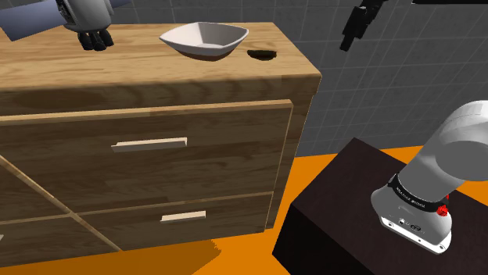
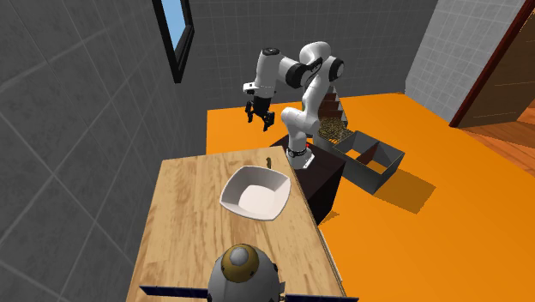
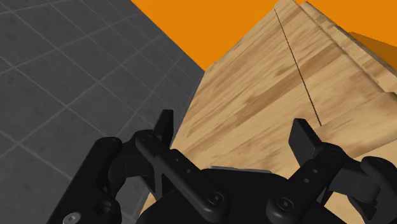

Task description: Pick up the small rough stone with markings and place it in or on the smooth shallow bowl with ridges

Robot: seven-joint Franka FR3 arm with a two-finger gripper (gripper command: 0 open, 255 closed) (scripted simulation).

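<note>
A white shallow bowl (image 1: 205,39) (image 2: 255,190) sits on the wooden dresser top (image 1: 141,74). Just beside it, toward the dresser's end nearest the arm, lies a small dark stone (image 1: 262,54) (image 2: 268,161). My black gripper (image 1: 348,41) (image 2: 259,119) hangs in the air past that end of the dresser, higher than the stone and apart from it. In the wrist view the gripper (image 3: 234,135) is open, its two fingers standing wide apart with nothing between them, above the dresser's wooden side (image 3: 273,95).
A satellite-like model with blue panels (image 1: 86,19) (image 2: 243,270) stands on the dresser's far end. Two drawers (image 1: 148,144) face the orange floor. The dark stand (image 1: 344,211) is beside the dresser. A grey open bin (image 2: 370,159) sits on the floor behind the arm.
</note>
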